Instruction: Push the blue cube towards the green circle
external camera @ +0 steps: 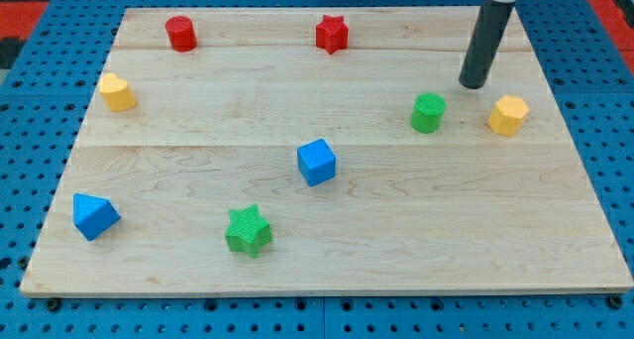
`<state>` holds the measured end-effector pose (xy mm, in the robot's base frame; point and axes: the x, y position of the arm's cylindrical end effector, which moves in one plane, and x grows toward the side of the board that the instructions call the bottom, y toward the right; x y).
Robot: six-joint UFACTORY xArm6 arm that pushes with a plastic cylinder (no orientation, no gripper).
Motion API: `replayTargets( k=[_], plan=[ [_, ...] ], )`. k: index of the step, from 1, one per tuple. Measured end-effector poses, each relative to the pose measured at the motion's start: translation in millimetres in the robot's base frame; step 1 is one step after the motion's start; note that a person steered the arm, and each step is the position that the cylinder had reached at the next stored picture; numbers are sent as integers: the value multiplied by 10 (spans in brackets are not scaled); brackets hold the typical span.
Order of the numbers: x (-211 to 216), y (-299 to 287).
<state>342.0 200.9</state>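
No text, label, brand, number or sign can be read anywhere on the bench (396, 230) or blocks.

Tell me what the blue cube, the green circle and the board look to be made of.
Blue cube: probably plastic, matte, uniform colour.
Green circle: likely the same plastic; faint ridges hint at 3D printing.
Board: pale wood, visible grain and plank seams, smooth finish.

1 camera view, set high beyond the view's bottom edge, looks obliquely down across the wooden board (327, 270), which fills most of the frame; blue pegboard (604, 131) borders it. The rod enters from the view's top right.
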Motion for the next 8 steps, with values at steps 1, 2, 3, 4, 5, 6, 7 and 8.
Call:
replayTargets(
  k=[1, 2, 3, 4, 5, 6, 7, 8],
  plan=[
    [-5, 452],
    [-6, -522],
    [191, -1781],
    [1082, -2381],
    [1339, -2385],
    [1479, -2265],
    [1605, -2193],
    [1510, -1943]
  ],
)
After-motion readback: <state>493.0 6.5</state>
